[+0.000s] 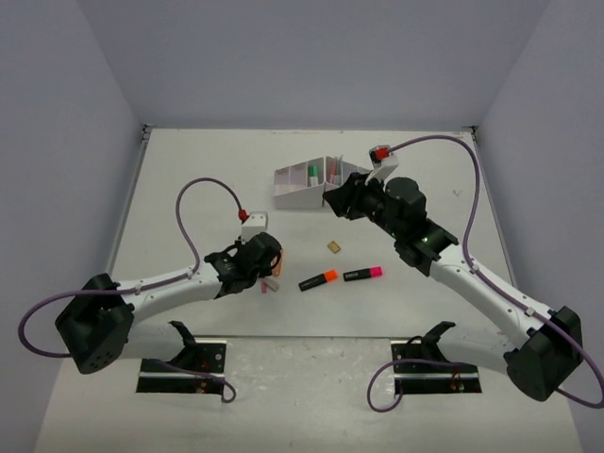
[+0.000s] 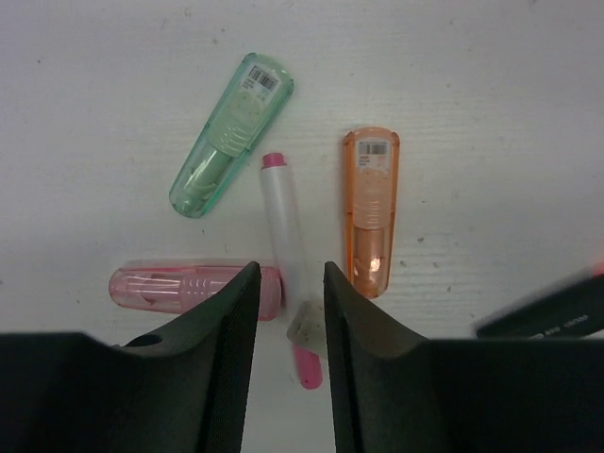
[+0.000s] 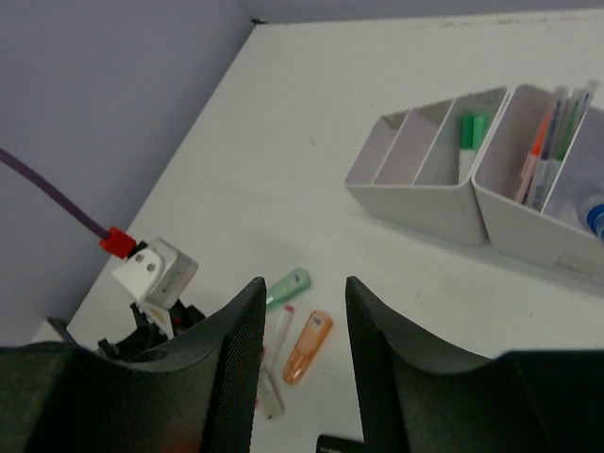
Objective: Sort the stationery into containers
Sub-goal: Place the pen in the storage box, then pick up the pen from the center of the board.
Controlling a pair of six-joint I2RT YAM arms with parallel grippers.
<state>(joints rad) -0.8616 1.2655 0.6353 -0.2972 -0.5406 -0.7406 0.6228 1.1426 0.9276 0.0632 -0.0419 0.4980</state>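
Left wrist view puts the left gripper (image 2: 291, 283) low over the table (image 2: 472, 75), its jaws parted only a little wider than the white pen with pink ends (image 2: 281, 217) that lies between them, not clamped on it as far as I can tell. The pen's long axis runs almost straight ahead from the fingers, only slightly slanted, so the jaws stand across it and closing should catch the barrel near its nearer end. Just off the finger on the view's left lies a pink translucent piece (image 2: 170, 285), crosswise to the pen, with part of it hidden behind that finger. Ahead and to the other side a peach piece (image 2: 370, 208) lies nearly parallel to the pen and close beside it. Farther ahead a green piece (image 2: 231, 132) lies slanted. That makes three small cased pieces, one pen and a small whitish piece under this arm. Outward to the right, the top view shows two black highlighters, the orange-ended highlighter (image 1: 319, 279) nearer this gripper and the pink-ended highlighter (image 1: 363, 274) beyond it, plus one small tan piece (image 1: 334, 246) farther out. The right gripper (image 3: 304, 283) is well apart from the pen, parted and empty, held up beside the white organiser (image 1: 297, 196), which already holds green items and several pens. The left arm is plainly the nearer one for this pick.
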